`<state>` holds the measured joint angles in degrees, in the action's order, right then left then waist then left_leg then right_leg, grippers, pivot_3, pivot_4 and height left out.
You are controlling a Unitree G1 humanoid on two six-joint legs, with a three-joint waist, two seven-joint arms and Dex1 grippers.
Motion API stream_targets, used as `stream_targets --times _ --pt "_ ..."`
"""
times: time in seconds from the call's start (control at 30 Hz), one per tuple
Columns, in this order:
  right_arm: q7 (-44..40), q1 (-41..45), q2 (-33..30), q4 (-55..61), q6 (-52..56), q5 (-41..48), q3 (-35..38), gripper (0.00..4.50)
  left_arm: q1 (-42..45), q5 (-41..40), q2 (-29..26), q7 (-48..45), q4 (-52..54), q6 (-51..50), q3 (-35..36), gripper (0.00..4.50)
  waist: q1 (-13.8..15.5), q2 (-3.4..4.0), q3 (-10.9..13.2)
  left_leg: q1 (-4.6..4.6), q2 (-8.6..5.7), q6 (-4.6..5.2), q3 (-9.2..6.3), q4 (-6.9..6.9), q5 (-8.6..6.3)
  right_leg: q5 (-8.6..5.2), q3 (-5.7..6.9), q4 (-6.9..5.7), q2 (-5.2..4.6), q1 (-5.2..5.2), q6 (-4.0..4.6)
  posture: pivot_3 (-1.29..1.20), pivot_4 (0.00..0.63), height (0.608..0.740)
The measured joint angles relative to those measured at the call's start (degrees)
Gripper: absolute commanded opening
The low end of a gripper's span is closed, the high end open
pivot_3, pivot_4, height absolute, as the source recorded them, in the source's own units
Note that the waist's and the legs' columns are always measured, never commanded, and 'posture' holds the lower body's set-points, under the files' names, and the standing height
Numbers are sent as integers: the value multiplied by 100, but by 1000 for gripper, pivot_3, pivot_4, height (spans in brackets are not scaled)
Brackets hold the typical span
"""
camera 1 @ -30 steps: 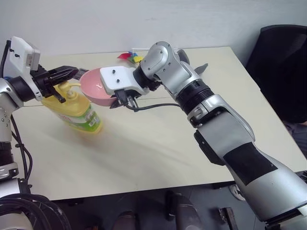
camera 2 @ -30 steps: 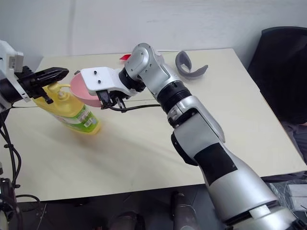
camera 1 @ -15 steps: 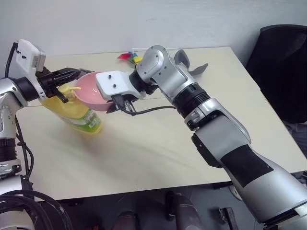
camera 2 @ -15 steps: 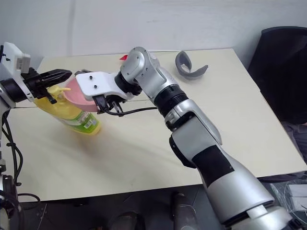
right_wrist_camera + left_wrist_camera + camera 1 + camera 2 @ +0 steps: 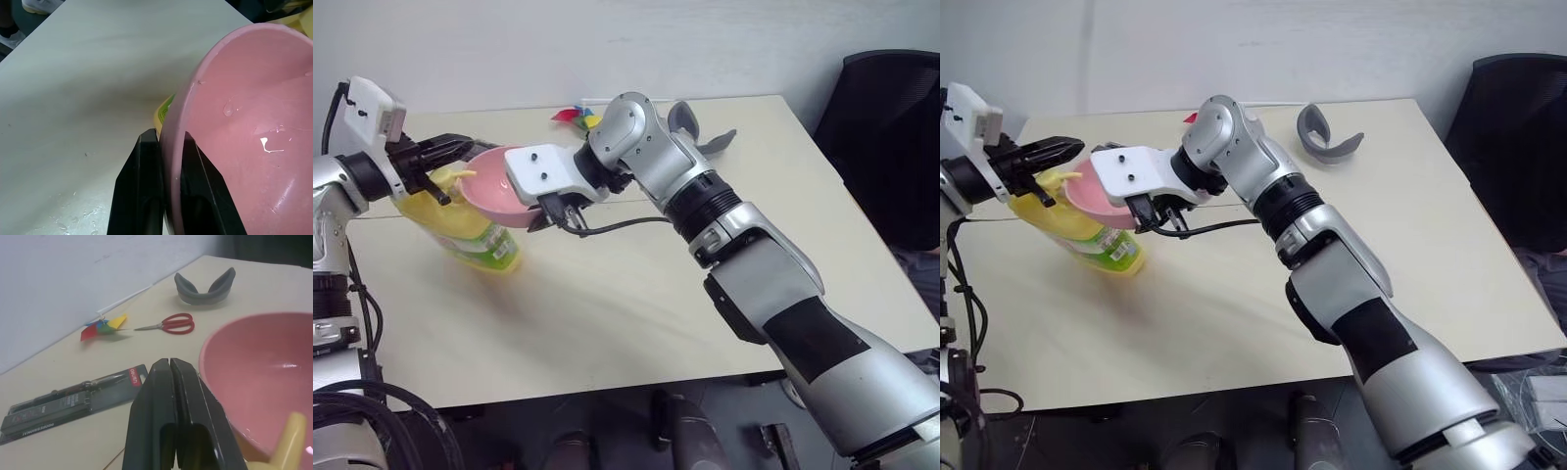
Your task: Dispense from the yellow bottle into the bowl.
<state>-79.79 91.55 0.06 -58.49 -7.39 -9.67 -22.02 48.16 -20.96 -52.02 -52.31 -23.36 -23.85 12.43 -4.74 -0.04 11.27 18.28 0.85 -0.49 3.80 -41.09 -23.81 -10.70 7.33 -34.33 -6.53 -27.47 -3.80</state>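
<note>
**Bowl held at the pump spout**

Your right end effector point(image 5: 165, 183) pinches the rim of the pink bowl point(image 5: 499, 191), holding it tilted above the tabletop point(image 5: 636, 294) against the yellow bottle point(image 5: 465, 230). Your left end effector point(image 5: 171, 369), fingers pressed together and empty, hovers over the bottle's pump top, whose spout point(image 5: 288, 443) reaches over the bowl's rim.

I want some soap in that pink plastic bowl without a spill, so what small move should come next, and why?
Probably press the shut left gripper down on the pump top of the yellow plastic bottle. The right gripper already pinches the pink plastic bowl's rim and holds it up beside the bottle, with the yellow spout reaching over the bowl's edge.
</note>
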Motion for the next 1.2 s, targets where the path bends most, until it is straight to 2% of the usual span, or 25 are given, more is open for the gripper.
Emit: stream_targets --times 0.2,0.27,0.33,0.43,0.6,0.73,0.8,0.83,0.87,0.97,1.03,1.13,1.17,1.2 --pt "-123 -108 -147 238 15 33 2 0 415 -500 49 -128 122 -817 125 44 -6 -2 1 48 1 0 -9 -6 0 0 25 10 0 -29 0 0 150 740" --pt "-210 -189 -196 419 73 71 3 0 762 -736 -74 -230 297 -1128 197 44 -14 -9 2 86 2 0 -24 -21 0 1 39 19 1 -46 -1 0 150 740" --pt "-280 -311 -236 625 159 126 3 0 1098 -884 -374 -333 443 -1318 286 44 -36 -9 2 85 1 0 -21 -18 0 1 38 22 1 -47 -2 0 150 740" --pt "-424 -630 -552 1181 365 208 4 0 1309 -1063 -986 -678 582 -1571 440 638 -31 -8 2 84 1 0 -22 -17 0 1 40 23 3 -47 -2 0 150 740" --pt "-613 -1674 -1192 2613 895 391 -9 0 1049 -1347 -1971 -1483 1014 -2080 491 2035 10 -9 2 87 0 1 -25 -28 0 1 38 22 3 -41 -3 0 150 740" --pt "-619 -2892 -1927 3902 1245 445 -36 0 -148 -2038 -2890 -2336 1886 -3336 1316 3278 44 -8 3 87 0 4 -24 -20 -2 1 37 34 4 -40 -4 0 150 740" --pt "-540 -3438 -2180 4345 1286 418 -74 0 -1204 -2155 -2968 -2697 2671 -3832 2008 3880 82 -4 7 79 1 4 -21 -21 -2 1 34 35 7 -31 -5 0 150 740" --pt "-468 -3818 -2311 4702 1280 411 -93 0 -2065 -2146 -2906 -2937 3297 -4131 2510 4210 107 1 9 69 2 4 -19 -18 -2 0 28 33 8 -27 -4 0 150 740" --pt "-428 -4075 -2425 4865 1268 399 -136 0 -2570 -2161 -2787 -3118 3761 -4347 2758 4486 133 4 11 63 4 3 -18 -20 -3 -1 28 30 11 -21 -2 0 150 740" --pt "-59 -4774 -2648 5096 1102 177 -278 0 -4057 -2192 -2260 -3368 5034 -4861 3855 4486 132 0 12 61 14 -7 -10 -25 -4 3 16 31 26 -22 7 0 150 740" --pt "247 -4995 -2763 5103 873 -3 -297 0 -4667 -2193 -1971 -3366 5613 -4920 4361 4486 143 0 12 52 14 -10 -7 -20 -4 1 11 31 27 -20 11 0 150 740" --pt "621 -5035 -2840 5007 500 -224 -320 0 -5201 -2148 -1738 -3361 5998 -4717 4642 4486 158 1 12 28 15 -14 -6 -15 -6 -2 8 30 28 -3 17 0 150 740" --pt "720 -5043 -2875 4979 380 -272 -324 751 -5387 -2090 -1680 -3360 6079 -4572 4726 4500 159 1 12 19 15 -14 -5 -8 -6 -3 5 31 27 1 18 0 150 740" --pt "761 -5053 -2891 4966 339 -279 -323 924 -5451 -2052 -1656 -3360 6108 -4503 4743 4500 161 1 12 16 15 -14 -4 -6 -6 -3 4 32 28 3 19 0 150 740"
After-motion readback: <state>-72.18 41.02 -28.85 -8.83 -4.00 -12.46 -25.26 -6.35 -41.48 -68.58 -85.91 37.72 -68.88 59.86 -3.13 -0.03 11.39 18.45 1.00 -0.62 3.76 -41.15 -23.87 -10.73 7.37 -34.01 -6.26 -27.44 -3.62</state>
